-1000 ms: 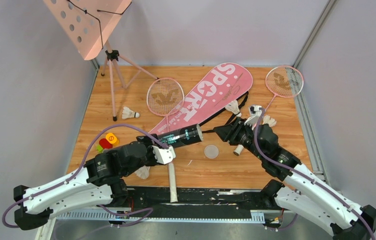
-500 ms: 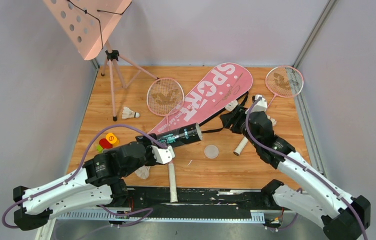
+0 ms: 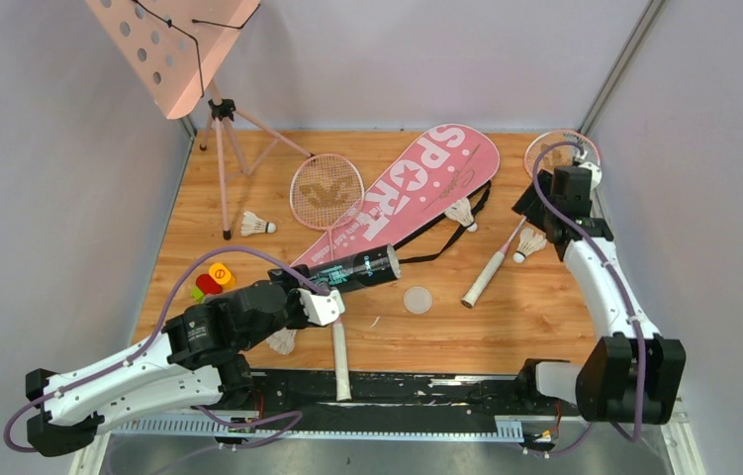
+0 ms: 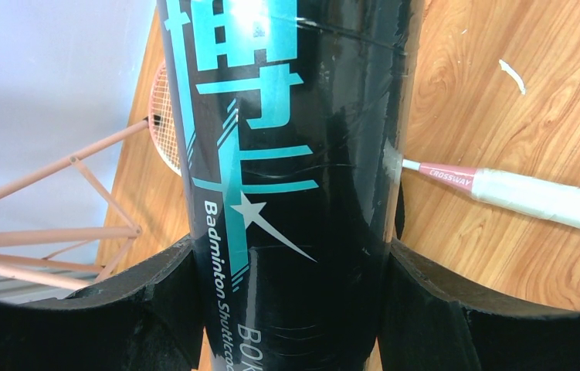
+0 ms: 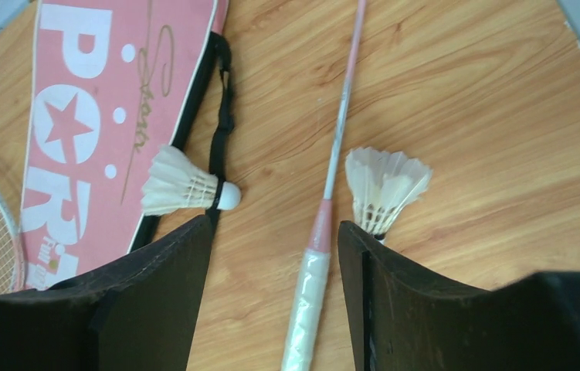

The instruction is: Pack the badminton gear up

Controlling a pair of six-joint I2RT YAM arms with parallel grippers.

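Top view, left side: my left claw (image 3: 332,297) is clenched on the black tube (image 3: 362,268), which lies on its side low over the desk (image 3: 525,327), right at the narrow near end of the pink racket bag (image 3: 407,193).
Top view, right side: my right claw (image 3: 530,208) hangs at the far right with nothing in it, just beside the head of the right racket (image 3: 491,272), whose white handle points toward the middle of the desk.
Top view, rackets: the centre racket (image 3: 327,191) has its head beside the bag and its handle at the near edge.
Top view, shuttlecocks: the stand-side shuttlecock (image 3: 258,225) is far left, the strap shuttlecock (image 3: 461,212) is by the bag's black strap, the shaft shuttlecock (image 3: 529,242) is next to the right racket, and the near shuttlecock (image 3: 281,341) is tucked by my left arm.
Top view, extras: a clear round lid (image 3: 417,299) lies mid-desk, and the pink music stand (image 3: 174,45) is in the far left corner.
Left wrist: both fingers (image 4: 155,309) press the sides of the tube, whose teal lettering fills the frame; the centre racket's white handle lies on the wood to the right.
Right wrist: the fingers (image 5: 155,309) stand spread and empty, the right racket's shaft runs between them on the desk below, the strap shuttlecock is to its left with its cork touching the strap, and the shaft shuttlecock is just to its right.
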